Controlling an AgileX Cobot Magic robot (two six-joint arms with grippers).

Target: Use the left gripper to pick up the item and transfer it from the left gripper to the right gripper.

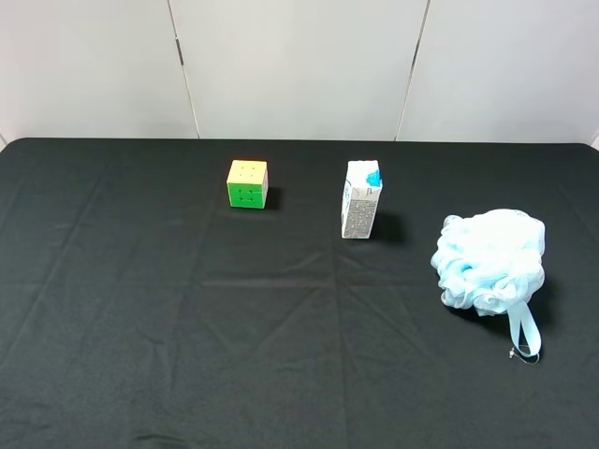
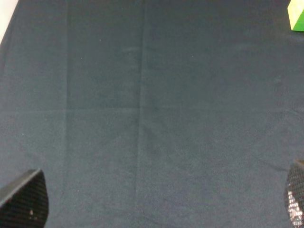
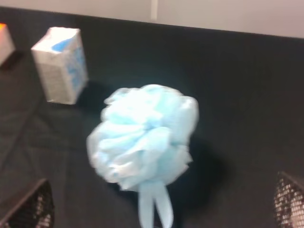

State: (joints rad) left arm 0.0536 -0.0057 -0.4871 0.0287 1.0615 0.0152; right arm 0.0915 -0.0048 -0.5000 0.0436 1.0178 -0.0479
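The light-blue mesh bath pouf lies on the black cloth at the right, its ribbon loop trailing toward the front edge. It also shows in the right wrist view, ahead of the right gripper, whose fingertips stand wide apart and empty. The left gripper is open and empty over bare cloth, with its fingertips at the frame's corners. Neither arm shows in the exterior high view.
A green-yellow puzzle cube sits at the back left of centre; a corner shows in the left wrist view. A small white-blue carton stands upright at back centre, also in the right wrist view. The black cloth covers the table.
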